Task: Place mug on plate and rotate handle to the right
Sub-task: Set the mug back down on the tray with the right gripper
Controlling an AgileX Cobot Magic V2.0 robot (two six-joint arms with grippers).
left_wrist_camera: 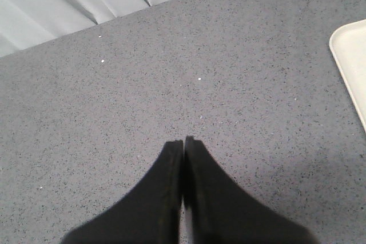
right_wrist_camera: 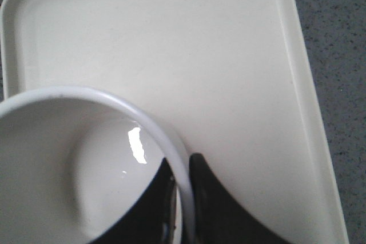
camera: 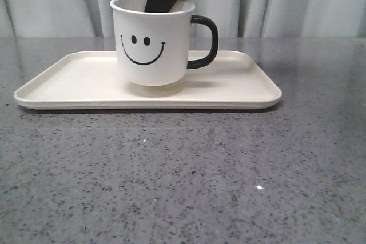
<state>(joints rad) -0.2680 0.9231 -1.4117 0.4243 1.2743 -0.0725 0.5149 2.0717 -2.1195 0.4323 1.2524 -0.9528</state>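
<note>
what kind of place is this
Probably a lab or staged test bench rather than a lived-in kitchen: a speckled grey stone-look counter, a plain pale curtain as backdrop, and only a smiley mug on a cream plate, its wall pinched by the right gripper.

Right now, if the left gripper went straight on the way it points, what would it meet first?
Probably the bare grey table. The shut left gripper points at open tabletop; the plate lies off to one side. Depth is unclear.

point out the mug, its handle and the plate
mug [camera: 151, 41], front view, on the smiley side wall
handle [camera: 210, 41], front view, on the black loop's outer curve
plate [camera: 63, 81], front view, on its bare left floor
</note>
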